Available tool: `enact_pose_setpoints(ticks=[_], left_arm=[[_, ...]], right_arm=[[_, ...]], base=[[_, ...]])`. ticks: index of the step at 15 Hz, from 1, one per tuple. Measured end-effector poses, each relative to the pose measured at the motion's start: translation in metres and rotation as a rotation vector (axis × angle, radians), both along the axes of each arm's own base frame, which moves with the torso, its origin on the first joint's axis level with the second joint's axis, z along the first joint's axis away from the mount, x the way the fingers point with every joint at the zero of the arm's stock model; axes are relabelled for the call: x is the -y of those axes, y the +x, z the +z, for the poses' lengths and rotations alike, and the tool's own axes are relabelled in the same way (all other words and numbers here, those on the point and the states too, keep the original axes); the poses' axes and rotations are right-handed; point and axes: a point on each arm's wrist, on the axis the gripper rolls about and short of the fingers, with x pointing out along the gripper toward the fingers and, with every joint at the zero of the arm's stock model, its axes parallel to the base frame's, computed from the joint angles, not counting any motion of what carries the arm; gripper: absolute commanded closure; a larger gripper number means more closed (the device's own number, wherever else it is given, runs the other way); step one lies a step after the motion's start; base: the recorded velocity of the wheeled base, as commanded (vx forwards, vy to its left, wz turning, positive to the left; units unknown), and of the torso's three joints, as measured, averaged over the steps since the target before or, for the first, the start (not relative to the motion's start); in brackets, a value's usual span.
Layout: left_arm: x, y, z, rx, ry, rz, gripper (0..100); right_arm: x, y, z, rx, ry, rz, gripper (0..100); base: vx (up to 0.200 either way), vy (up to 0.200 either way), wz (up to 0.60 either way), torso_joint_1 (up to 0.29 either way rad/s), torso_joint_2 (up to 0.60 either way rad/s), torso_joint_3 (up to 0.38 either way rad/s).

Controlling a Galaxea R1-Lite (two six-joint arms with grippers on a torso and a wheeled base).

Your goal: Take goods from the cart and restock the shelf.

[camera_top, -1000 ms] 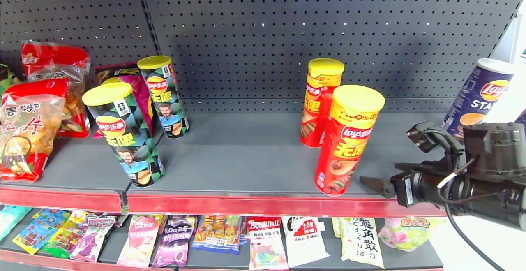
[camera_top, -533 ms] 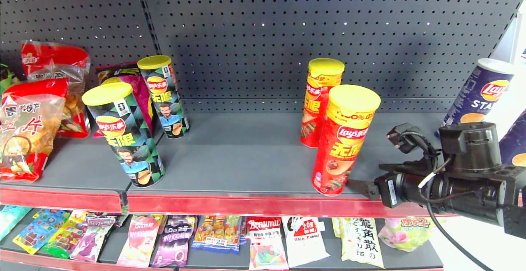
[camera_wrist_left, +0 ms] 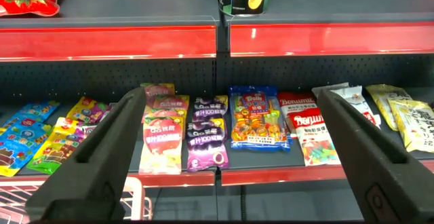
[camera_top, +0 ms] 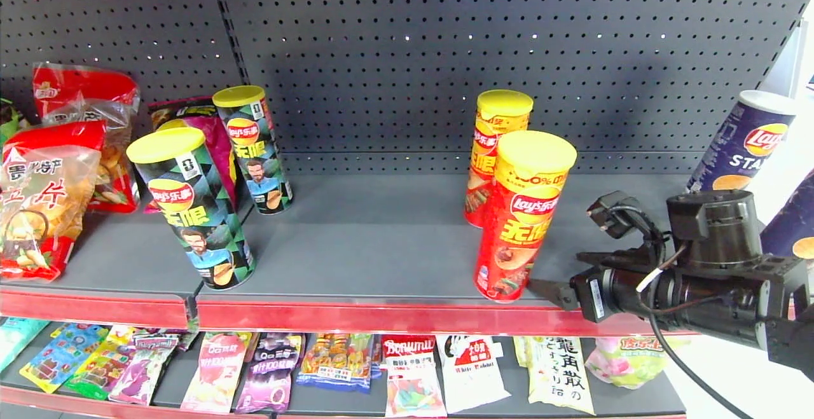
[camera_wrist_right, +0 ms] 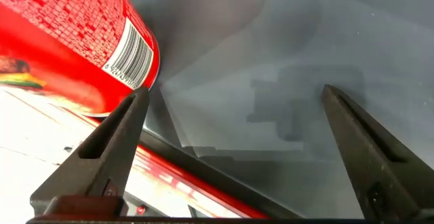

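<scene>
The right gripper [camera_wrist_right: 234, 95] is spread wide, holding nothing, and lies low over the front edge of the upper shelf [camera_top: 381, 241], toward its right end. One of its fingers [camera_wrist_right: 112, 146] ends at the foot of a red can [camera_top: 521, 215] with a yellow lid; whether it touches the can I cannot tell. The can stands upright at the front edge of the shelf, just behind the red strip [camera_top: 381, 317] along that edge.

Close behind the can, toward the back wall [camera_top: 445, 56], stands a second red can [camera_top: 502, 145]. At the right end of the shelf are two blue cans [camera_top: 741, 145], one nearer the back and one partly hidden behind the arm.

Well apart, in the left half of the shelf, stand two green cans [camera_top: 191, 209], one at the front edge and one farther back, with a purple bag [camera_top: 213, 139] between them. Snack bags [camera_top: 44, 196] fill the left end.

The left gripper [camera_wrist_left: 224, 149] is also spread wide and holds nothing. It faces the lower shelf [camera_wrist_left: 325, 176], where flat packets [camera_wrist_left: 254, 119] lie in a row along the front.
</scene>
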Motion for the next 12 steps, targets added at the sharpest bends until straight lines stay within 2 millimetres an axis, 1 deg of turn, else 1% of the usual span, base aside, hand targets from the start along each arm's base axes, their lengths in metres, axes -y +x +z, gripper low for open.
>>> enact_pose_setpoints(ticks=[12], left_arm=[[0.0, 0.0001, 0.0, -0.001, 0.0, 0.0, 0]], right_arm=[[-0.0086, 0.0021, 0.0026, 0.021, -0.015, 0.038, 0]], base=[[0.0, 0.0, 0.0, 0.0, 0.0, 0.0]])
